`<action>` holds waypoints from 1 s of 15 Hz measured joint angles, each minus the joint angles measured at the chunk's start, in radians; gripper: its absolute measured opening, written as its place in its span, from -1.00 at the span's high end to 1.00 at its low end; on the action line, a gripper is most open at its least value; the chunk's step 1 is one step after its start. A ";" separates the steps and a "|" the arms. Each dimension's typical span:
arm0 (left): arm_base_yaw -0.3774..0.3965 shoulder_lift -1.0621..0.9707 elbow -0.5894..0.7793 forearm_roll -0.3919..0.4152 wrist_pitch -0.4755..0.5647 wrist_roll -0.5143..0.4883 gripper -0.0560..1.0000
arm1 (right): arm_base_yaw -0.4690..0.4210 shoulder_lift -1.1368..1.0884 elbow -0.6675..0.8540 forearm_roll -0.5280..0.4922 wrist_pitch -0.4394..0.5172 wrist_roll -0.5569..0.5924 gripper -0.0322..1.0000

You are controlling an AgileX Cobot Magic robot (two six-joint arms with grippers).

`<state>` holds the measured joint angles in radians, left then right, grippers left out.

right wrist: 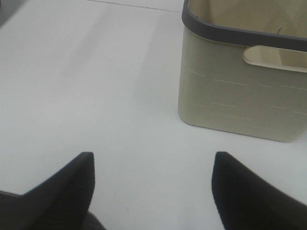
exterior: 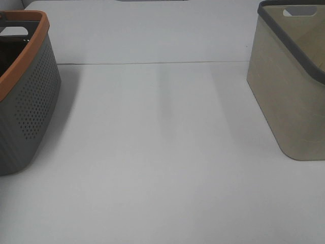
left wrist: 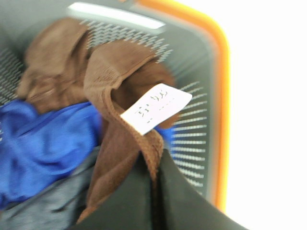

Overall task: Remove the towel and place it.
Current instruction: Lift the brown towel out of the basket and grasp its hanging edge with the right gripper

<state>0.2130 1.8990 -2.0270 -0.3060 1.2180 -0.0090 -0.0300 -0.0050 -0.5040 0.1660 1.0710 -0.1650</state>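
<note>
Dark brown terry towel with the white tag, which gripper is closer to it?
Left. The left gripper pinches the dark brown terry towel inside the grey perforated basket with orange rim; the right gripper hangs open over the white table near the beige plastic basket.

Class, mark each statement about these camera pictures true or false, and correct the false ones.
1. The brown towel lies in the grey basket with the orange rim. True.
2. The towel's tag is black. False: it is white.
3. The right gripper has its jaws shut on a cloth. False: the jaws stand open, holding nothing.
4. A blue cloth lies in the same basket as the towel. True.
5. The beige basket has an orange rim. False: its rim is dark grey.
6. The left gripper has its jaws pinching the towel's edge. True.
</note>
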 joint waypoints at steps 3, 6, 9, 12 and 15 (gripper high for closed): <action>0.000 -0.088 0.000 -0.137 -0.032 0.009 0.89 | 0.000 0.000 0.000 0.000 0.000 0.000 -0.35; 0.000 -0.169 0.000 -0.512 -0.114 0.111 0.89 | 0.000 0.000 0.000 0.000 0.000 0.000 -0.35; -0.011 -0.182 0.000 -0.757 -0.144 0.204 0.89 | 0.000 0.000 0.000 0.000 0.000 0.000 -0.35; -0.100 -0.184 0.000 -0.855 -0.230 0.257 0.89 | 0.000 0.000 0.000 0.000 0.000 0.000 -0.35; -0.261 -0.184 0.000 -0.790 -0.385 0.273 0.89 | 0.000 0.000 0.000 0.000 0.000 0.000 -0.35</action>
<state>-0.0480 1.7150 -2.0270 -1.0960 0.8330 0.2640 -0.0300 -0.0050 -0.5040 0.1660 1.0710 -0.1650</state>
